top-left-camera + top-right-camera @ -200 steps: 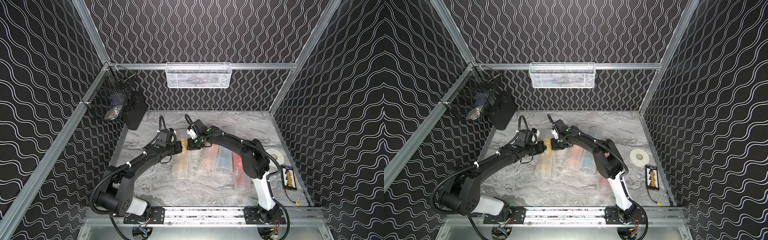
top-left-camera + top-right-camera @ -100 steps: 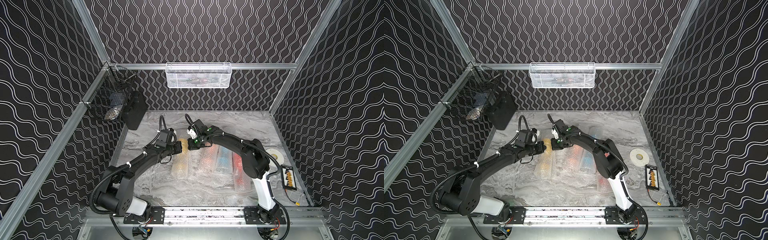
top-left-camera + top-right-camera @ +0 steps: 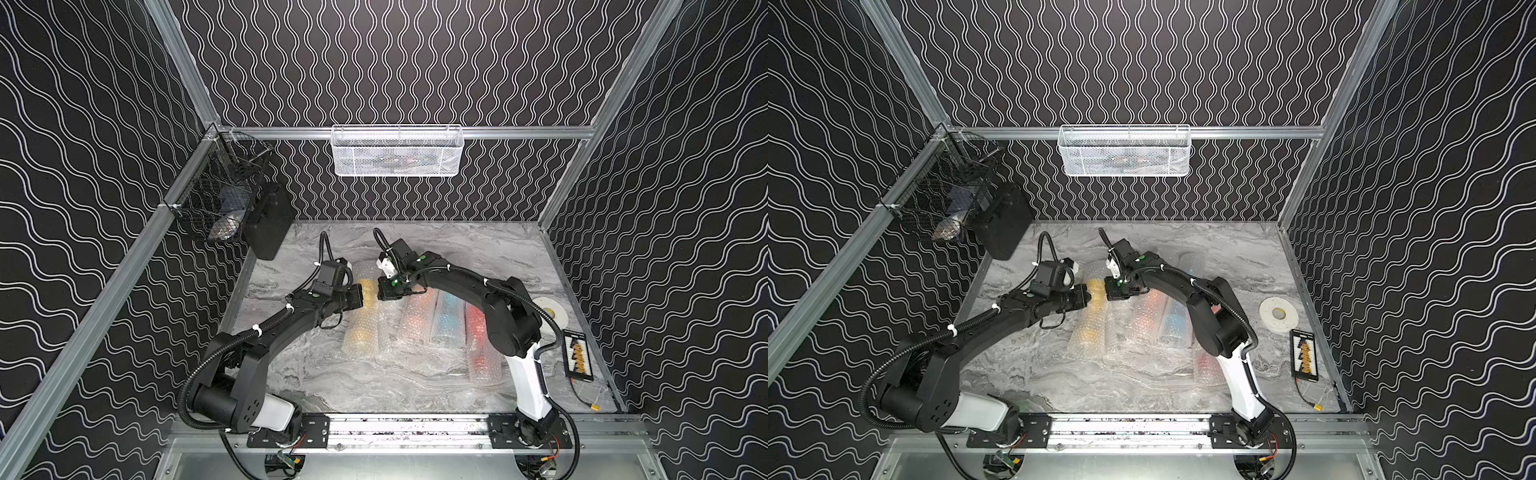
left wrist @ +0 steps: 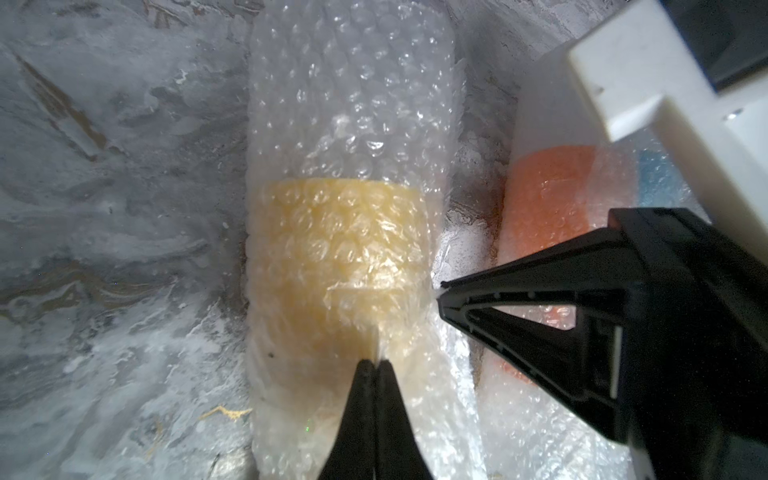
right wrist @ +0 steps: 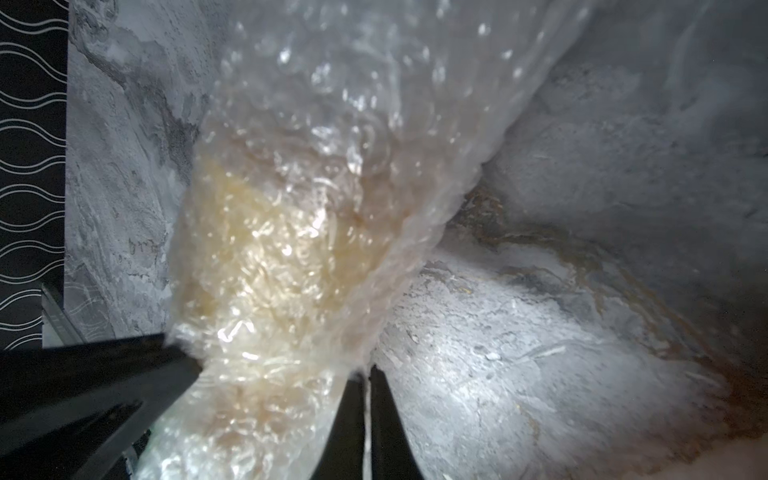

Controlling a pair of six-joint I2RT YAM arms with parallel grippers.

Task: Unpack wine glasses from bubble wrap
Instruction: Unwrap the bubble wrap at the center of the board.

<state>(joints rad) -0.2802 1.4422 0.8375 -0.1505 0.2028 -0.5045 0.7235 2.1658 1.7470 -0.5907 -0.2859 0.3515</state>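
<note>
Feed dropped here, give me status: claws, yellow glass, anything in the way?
Left claw shut, pinching bubble wrap over yellow glass. Right claw shut on same wrap. Glass not yet out; orange roll lies close beside.

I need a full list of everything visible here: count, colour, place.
bubble-wrap tubes: four, clear, side by side mid-table: yellow tube, orange tube, blue tube, red tube.
table: one, grey marble, underneath.
wire basket: one, white, back wall.
mesh basket: one, black, rear left corner.
case: one, black, beside mesh basket.
tape roll: one, white, table's right side.
tray: one, black, right edge.
left gripper: one, black, shut on yellow tube's wrap.
right gripper: one, black, shut on same wrap.
</note>
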